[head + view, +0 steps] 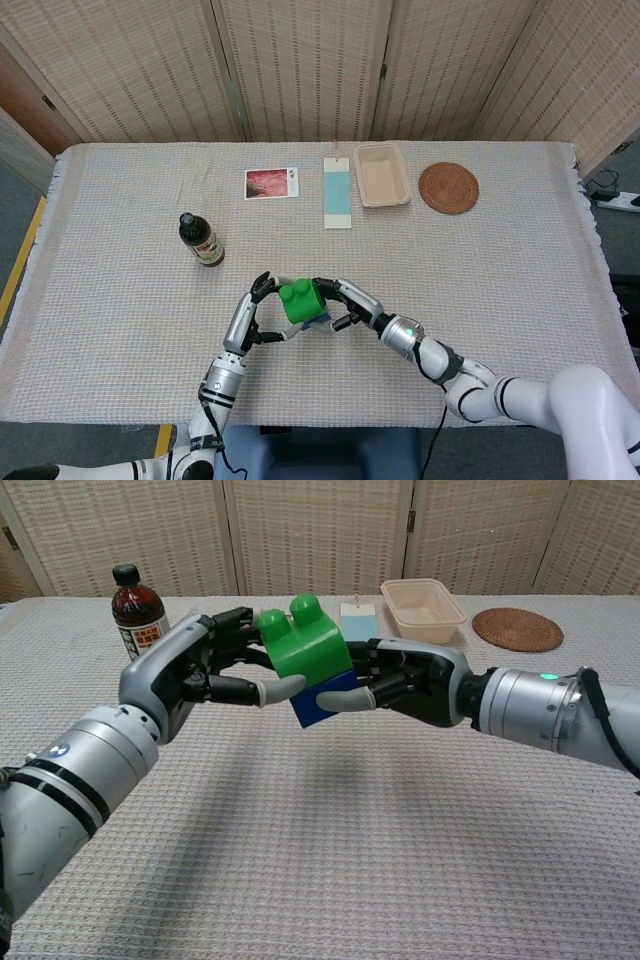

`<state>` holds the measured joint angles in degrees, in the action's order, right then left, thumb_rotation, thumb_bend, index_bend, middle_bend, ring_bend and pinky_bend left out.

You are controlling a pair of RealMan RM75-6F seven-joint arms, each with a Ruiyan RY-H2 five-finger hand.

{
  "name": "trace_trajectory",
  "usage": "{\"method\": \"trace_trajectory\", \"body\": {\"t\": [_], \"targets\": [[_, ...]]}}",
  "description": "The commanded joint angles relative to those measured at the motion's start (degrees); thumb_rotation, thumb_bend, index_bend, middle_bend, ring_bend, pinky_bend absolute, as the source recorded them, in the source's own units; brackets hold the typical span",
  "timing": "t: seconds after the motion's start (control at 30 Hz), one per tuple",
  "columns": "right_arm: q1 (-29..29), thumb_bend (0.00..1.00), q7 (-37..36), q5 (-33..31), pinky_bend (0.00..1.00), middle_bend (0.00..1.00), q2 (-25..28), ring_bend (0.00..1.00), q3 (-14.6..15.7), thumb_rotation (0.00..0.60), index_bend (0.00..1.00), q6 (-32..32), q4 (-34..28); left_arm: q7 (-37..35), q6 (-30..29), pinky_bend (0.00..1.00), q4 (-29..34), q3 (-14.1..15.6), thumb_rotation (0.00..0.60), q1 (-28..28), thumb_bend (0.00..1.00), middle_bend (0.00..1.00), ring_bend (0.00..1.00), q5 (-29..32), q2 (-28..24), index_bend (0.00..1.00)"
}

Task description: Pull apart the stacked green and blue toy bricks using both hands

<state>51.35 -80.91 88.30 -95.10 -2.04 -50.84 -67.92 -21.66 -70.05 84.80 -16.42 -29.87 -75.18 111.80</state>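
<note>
The green brick (303,642) (299,300) sits stacked on the blue brick (322,700) (317,322), both held tilted above the table. My left hand (185,672) (252,312) grips the green brick from its left side. My right hand (412,680) (350,305) grips the blue brick from the right, with its thumb (345,698) across the blue face. The two bricks are still joined, and in the head view the blue one is mostly hidden under the green.
A dark bottle (137,612) (202,240) stands at the left. At the far side lie a photo card (271,183), a pale blue strip (338,192), a beige tray (424,610) (382,174) and a round woven coaster (517,629) (448,187). A woven cloth (500,260) covers the table.
</note>
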Motion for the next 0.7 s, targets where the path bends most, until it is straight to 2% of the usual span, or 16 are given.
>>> {"method": "trace_trajectory", "body": {"t": [0.03,0.5,0.7], "targets": [[-0.2,0.38,0.9,-0.4,0.22,0.55,-0.2,0.46,-0.2,0.600,0.77,0.5,-0.2,-0.1,-0.2,0.00,0.0,0.0,0.600,0.0,0.37,0.91,0.36,-0.2,0.0,0.81],[-1.3,0.38,4.9,-0.5,0.23,0.57,-0.5,0.48,0.3,0.600,0.79,1.4,0.3,-1.8,-1.7,0.00,1.0,-1.1,0.600,-0.4,0.37,0.91,0.36,-2.3,-1.2,0.81],[-3.1,0.38,8.6,-1.1,0.23,0.58,0.7,0.48,0.0,0.600,0.80,-0.5,-1.8,-3.2,-2.3,0.00,0.7,-1.3,0.600,-0.2,0.37,0.91,0.38,-3.0,-2.5,0.81]]}}
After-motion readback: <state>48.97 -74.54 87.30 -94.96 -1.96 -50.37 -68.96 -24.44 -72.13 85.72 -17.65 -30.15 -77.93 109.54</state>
